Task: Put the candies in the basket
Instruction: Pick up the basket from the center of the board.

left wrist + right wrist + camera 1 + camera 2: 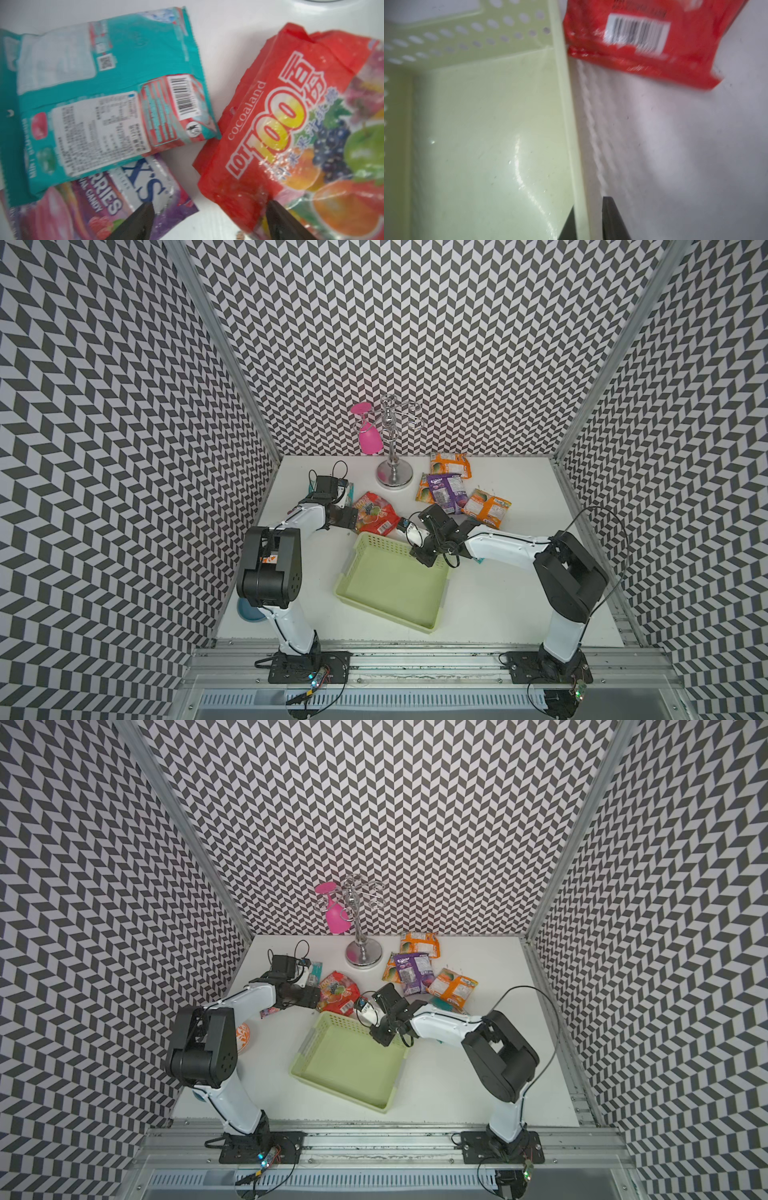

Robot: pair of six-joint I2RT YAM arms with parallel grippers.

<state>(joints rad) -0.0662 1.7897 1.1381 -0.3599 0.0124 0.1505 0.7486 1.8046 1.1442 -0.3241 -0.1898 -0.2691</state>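
The pale green basket (348, 590) lies near the table's middle. My right gripper (589, 204) is shut on its far wall (566, 116), one finger inside and one outside. The red fruit-printed bag (376, 512) lies just beyond that wall. My left gripper (209, 204) hangs open over the gap between the red bag (291, 124) and a purple packet (104, 203), which lies partly under a teal packet (104, 83). At the back right, in both top views, lie orange packets (451, 464) (486, 508) and a purple packet (449, 491). Another teal packet (442, 1004) shows beside the right arm.
A chrome glass rack (392, 477) stands at the back with a pink glass (369, 439) hanging from it. A blue bowl (249, 610) and a small orange-patterned plate (243, 1038) sit by the left wall, partly hidden by the left arm.
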